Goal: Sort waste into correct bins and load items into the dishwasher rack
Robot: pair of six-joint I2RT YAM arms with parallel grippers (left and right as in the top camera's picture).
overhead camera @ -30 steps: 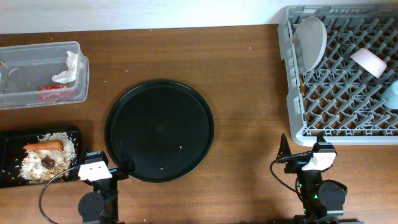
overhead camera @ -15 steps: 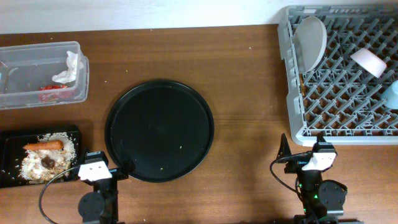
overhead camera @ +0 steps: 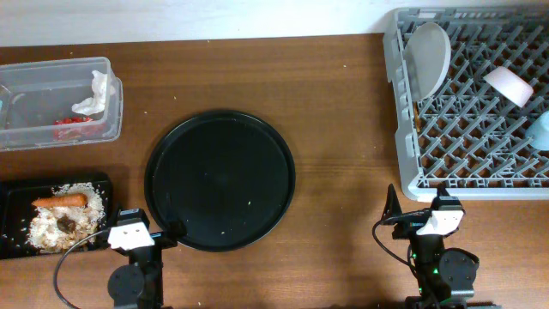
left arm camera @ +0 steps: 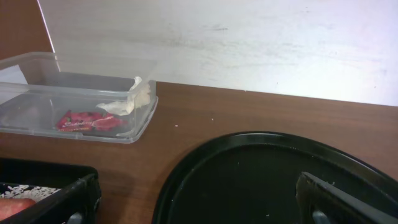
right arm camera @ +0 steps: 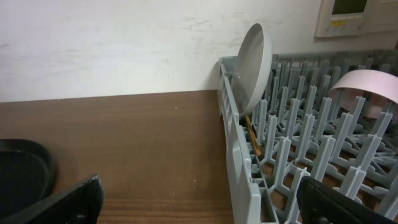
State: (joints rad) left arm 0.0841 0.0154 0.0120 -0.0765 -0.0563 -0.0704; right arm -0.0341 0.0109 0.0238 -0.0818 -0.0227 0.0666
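Starting at your left, the clear tub [overhead camera: 34,94] held the napkin [overhead camera: 99,93] and red wrapper [overhead camera: 73,125]. The shallow black tray [overhead camera: 12,206] held rice [overhead camera: 47,230], carrot [overhead camera: 60,201] and the dark lump [overhead camera: 66,223], close to your left jaws, which stood apart and empty. A careless swing there could have scattered rice over the table [overhead camera: 343,86].

Rightward, the rack [overhead camera: 480,187] carried plate [overhead camera: 427,58], chopsticks [right arm camera: 252,135], bowl [overhead camera: 509,84] and cup [overhead camera: 540,130]. Your right jaws were apart too. A knock might have tipped the leaning plate. Nothing had moved since the earlier frames.
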